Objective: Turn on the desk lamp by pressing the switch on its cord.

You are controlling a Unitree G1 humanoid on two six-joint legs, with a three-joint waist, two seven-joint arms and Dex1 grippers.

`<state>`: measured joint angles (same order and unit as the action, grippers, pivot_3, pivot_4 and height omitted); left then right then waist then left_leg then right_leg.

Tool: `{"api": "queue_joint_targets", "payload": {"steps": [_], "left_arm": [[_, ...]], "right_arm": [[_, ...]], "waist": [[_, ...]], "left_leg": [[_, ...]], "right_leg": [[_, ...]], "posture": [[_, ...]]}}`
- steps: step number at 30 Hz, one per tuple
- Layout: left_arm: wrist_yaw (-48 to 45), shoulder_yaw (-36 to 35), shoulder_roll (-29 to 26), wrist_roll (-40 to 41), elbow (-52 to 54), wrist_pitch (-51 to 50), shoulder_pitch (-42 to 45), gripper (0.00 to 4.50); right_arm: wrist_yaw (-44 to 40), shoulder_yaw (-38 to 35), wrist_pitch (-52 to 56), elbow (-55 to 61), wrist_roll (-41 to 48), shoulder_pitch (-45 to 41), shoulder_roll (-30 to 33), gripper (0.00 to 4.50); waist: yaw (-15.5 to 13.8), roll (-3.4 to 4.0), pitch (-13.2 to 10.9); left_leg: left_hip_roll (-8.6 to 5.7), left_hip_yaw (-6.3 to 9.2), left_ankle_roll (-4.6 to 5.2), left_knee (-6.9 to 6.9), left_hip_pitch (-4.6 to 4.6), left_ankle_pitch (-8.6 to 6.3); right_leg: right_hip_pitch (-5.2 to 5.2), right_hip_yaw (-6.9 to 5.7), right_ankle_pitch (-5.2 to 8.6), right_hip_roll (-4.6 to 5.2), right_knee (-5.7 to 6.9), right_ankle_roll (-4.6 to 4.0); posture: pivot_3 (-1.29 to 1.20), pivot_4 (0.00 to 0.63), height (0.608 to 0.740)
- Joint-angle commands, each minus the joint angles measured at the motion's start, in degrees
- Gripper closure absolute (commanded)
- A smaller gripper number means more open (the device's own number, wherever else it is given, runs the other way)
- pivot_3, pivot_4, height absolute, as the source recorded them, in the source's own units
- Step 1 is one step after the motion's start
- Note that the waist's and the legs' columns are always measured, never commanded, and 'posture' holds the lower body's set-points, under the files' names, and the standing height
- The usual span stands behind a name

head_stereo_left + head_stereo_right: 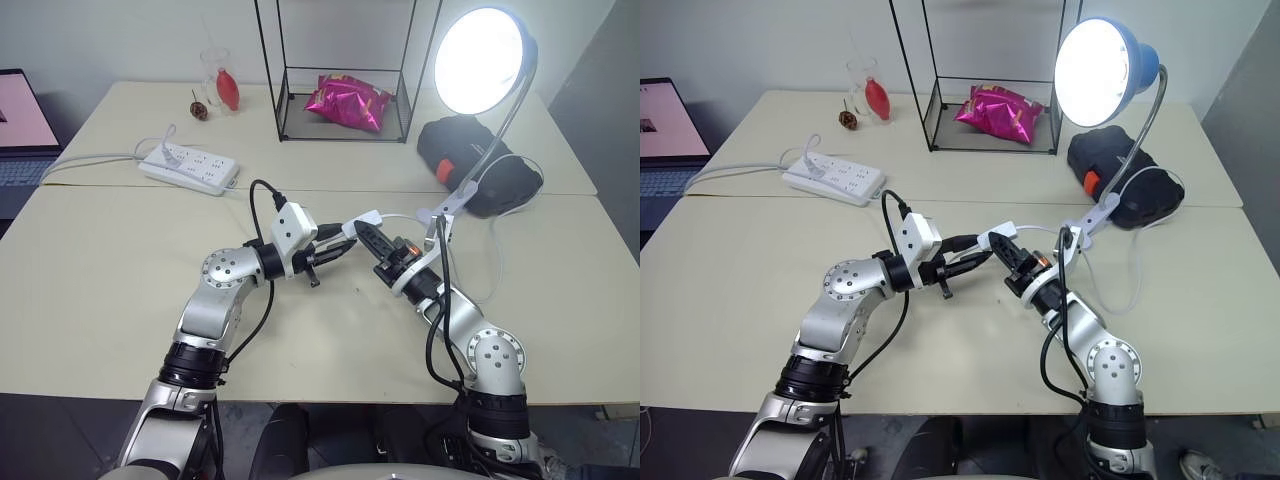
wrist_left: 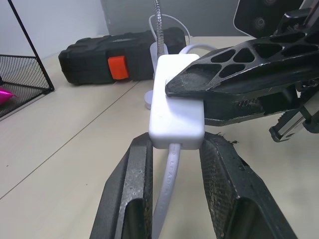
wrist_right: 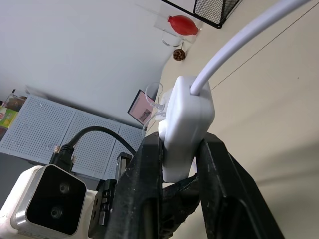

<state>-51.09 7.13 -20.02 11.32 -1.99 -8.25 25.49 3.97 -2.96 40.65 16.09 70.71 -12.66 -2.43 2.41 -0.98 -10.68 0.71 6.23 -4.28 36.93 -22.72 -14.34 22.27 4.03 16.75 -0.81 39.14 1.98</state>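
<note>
Two pale tables [image 1: 120, 290], butted edge to edge, carry the whole arrangement; at the far side stands a black wire-frame stand [image 1: 345, 70] whose mesh floor holds a crinkled magenta snack bag [image 1: 348, 102]; to its right the desk lamp [image 1: 482, 60], lit, turns its round shade and glowing bulb toward the camera, its silver gooseneck curving down to a white clamp base near the seam between the tables; just behind that base lies a black case [image 1: 480, 160] with an orange-red latch; on the far left a white power strip [image 1: 190, 168] lies flat, with a small clear glass [image 1: 222, 82] holding something red beyond it, and a laptop [image 1: 22, 125] at the left edge. The cord [image 1: 497, 265], thin and white, hangs in a slack loop right of the clamp and runs left toward the middle of the near table; there the switch [image 2: 177, 107], a small white oblong block, is held above the tabletop between the two arms. The left gripper [image 2: 175, 149] reaches in from the left, its two black fingers pinching the near end of the switch from either side, the cord passing out between them; the right gripper [image 3: 179, 149] comes from the right, its fingers closed on the two broad faces of the switch, one fingertip [image 2: 199, 79] lying flat on the upper face.
</note>
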Motion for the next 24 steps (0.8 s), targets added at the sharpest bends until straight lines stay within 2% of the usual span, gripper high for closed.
{"api": "queue_joint_targets", "payload": {"steps": [1,7,13,19,24], "left_arm": [[0.3,-0.2,0.1,0.8,1.7,1.2,0.9,3.49],[0.5,-0.1,-0.2,0.2,0.5,1.7,1.0,3.49],[0.8,1.0,-1.0,-2.8,-5.2,4.3,2.2,3.49],[-0.9,3.4,-1.8,-5.8,-11.6,7.1,3.4,3.49],[-2.0,4.9,-1.4,-7.2,-15.5,8.8,4.0,3.49]], "right_arm": [[-1.0,-0.4,0.3,2.4,0.3,-0.2,0.7,2.54],[-1.7,-0.9,3.0,5.6,2.4,2.1,4.5,1.35],[-10.0,5.7,8.2,19.4,-9.1,5.7,23.8,0.04],[-18.1,10.5,7.3,28.6,-24.4,4.2,42.5,0.0],[-22.5,9.7,5.1,28.2,-31.7,3.8,49.3,0.0]], "waist": [[0.0,0.0,0.0],[0.0,0.0,0.0],[-0.3,0.05,0.0],[-0.2,0.09,0.0],[-0.5,0.04,0.0]], "left_leg": [[0.0,0.0,0.0,0.0,0.0,0.0],[0.0,0.0,0.0,-0.01,-0.01,0.0],[-0.09,-0.02,0.0,0.02,-0.06,0.0],[-0.01,0.01,0.0,0.0,-0.02,0.0],[-0.05,-0.01,0.0,0.02,-0.05,0.0]], "right_leg": [[0.0,0.0,0.0,0.0,0.0,0.0],[0.0,0.0,0.0,0.0,-0.01,0.0],[-0.01,0.0,0.02,0.08,-0.1,0.03],[0.0,-0.02,0.15,-0.02,-0.09,0.27],[0.0,-0.01,0.15,0.02,-0.12,0.27]], "posture": [[0.0,0.15,0.74],[0.0,0.15,0.74],[0.0,0.15,0.74],[0.0,0.15,0.74],[0.0,0.15,0.74]]}}
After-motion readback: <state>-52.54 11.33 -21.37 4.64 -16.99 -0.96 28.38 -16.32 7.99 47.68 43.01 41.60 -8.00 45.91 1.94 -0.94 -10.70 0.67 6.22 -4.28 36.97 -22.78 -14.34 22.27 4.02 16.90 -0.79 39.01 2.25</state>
